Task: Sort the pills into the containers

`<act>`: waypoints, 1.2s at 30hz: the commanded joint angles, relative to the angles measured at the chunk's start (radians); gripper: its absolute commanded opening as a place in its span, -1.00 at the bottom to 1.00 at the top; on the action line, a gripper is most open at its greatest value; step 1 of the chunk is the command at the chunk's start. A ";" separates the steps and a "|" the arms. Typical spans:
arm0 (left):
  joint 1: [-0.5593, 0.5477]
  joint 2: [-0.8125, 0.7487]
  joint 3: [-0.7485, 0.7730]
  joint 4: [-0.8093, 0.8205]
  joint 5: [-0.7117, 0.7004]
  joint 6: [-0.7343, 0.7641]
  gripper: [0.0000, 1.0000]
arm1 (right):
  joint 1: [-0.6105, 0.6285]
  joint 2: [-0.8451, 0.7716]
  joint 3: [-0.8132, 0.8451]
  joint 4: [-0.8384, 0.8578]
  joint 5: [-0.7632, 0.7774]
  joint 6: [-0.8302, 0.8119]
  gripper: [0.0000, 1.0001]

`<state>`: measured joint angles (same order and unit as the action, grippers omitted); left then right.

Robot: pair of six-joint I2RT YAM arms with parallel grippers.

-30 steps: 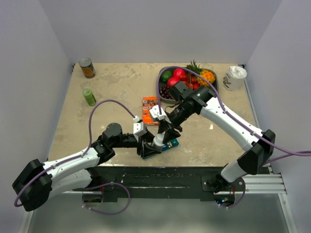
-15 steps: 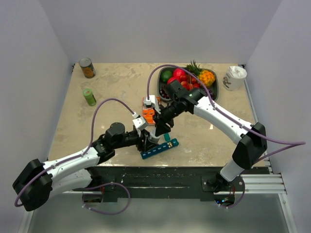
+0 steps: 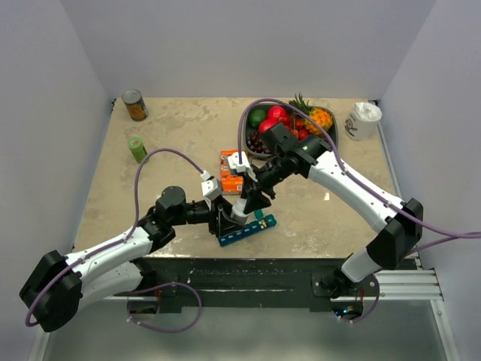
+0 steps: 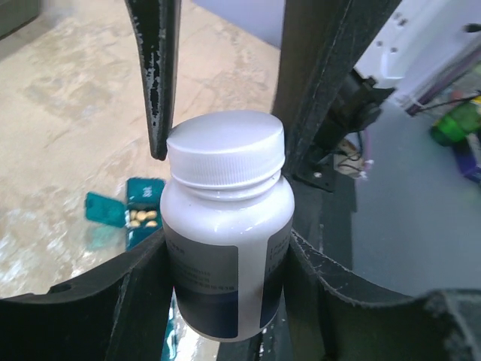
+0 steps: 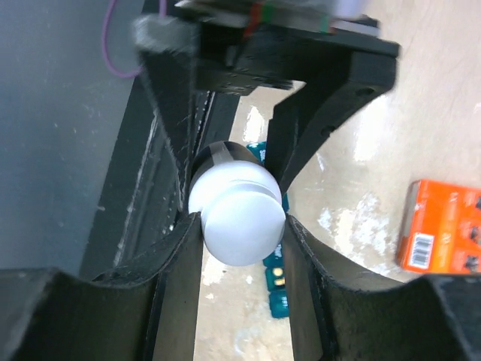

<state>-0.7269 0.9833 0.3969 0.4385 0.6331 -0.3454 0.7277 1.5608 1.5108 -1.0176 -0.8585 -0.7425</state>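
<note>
A small white bottle (image 4: 225,256) with a blue label is gripped by its body in my left gripper (image 4: 225,263), held tilted well above the table. My right gripper (image 5: 239,226) is closed round the bottle's white cap (image 5: 237,214); its fingers (image 4: 158,83) flank the cap in the left wrist view. From above, the left gripper (image 3: 228,219) and right gripper (image 3: 252,204) meet over the teal pill-organiser strip (image 3: 252,228). One compartment lies open with small yellow pills (image 4: 143,218) in it. The strip also shows below the cap (image 5: 276,289).
A flat orange box (image 3: 231,171) lies just behind the grippers. A bowl of fruit (image 3: 331,139) stands at the back right and a white cup (image 3: 364,120) in the far right corner. A can (image 3: 134,105) and a small green bottle (image 3: 137,149) stand at the back left.
A second ago my right gripper was already on the bottle's cap; it has moved only slightly. The left gripper has kept hold of the bottle.
</note>
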 commanded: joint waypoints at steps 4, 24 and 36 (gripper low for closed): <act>0.030 0.061 0.072 0.376 0.312 -0.227 -1.00 | 0.051 -0.117 0.000 -0.162 -0.126 -0.465 -0.84; 0.026 -0.012 0.166 -0.115 0.070 0.180 -1.00 | -0.008 -0.136 0.063 0.002 -0.112 0.083 0.91; 0.018 -0.041 0.166 -0.138 0.002 0.206 -1.00 | -0.033 -0.068 0.012 0.157 -0.013 0.358 0.65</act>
<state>-0.7059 0.9550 0.5220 0.2733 0.6518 -0.1638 0.6868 1.4658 1.5295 -0.9031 -0.8909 -0.4572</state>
